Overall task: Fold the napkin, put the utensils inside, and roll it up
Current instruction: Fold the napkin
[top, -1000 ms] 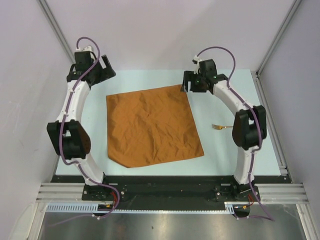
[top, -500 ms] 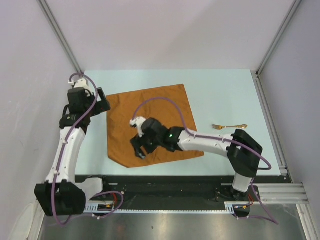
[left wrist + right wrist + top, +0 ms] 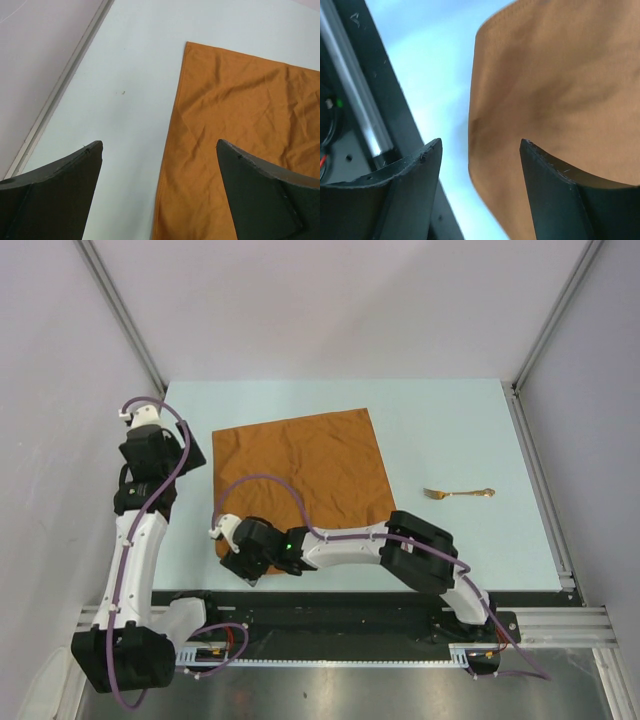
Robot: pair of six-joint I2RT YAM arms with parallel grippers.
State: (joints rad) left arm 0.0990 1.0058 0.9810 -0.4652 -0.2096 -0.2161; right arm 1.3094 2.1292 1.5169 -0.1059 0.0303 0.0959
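Pale blue table [image 3: 460, 420], white walls [image 3: 330, 310] on three sides, black mounting rail [image 3: 340, 608] along the near edge

right gripper [image 3: 243, 568]: arm stretched low across to the near-left corner of the napkin [image 3: 300, 480], right next to the rail. Jaws parted with a moderate gap, not clamped on anything. Its own wrist view shows the right gripper [image 3: 480, 145] straddling the cloth edge: one finger [image 3: 405, 190] over bare table [image 3: 435, 75] beside the rail [image 3: 365, 115], the other finger [image 3: 560, 200] over the napkin [image 3: 560, 70], with the rounded corner edge running through the gap. Nothing pinched. Can't tell if the tips touch the cloth or the table

left gripper [image 3: 192, 448]: spread as wide as it goes, empty, above the table just off the napkin's left edge near the far-left corner. In its wrist view the left gripper [image 3: 159, 144] has one finger over bare table [image 3: 125, 90] and the other over the napkin [image 3: 250, 125], hem running between them. Looks clear of the surface

napkin: rust-orange, flat and unfolded, single layer, light creases, slightly rotated, left of table centre

fork [image 3: 458, 492]: gold, lying flat on the table to the right of the napkin, well apart from it, tines pointing toward the cloth, neither gripper near it
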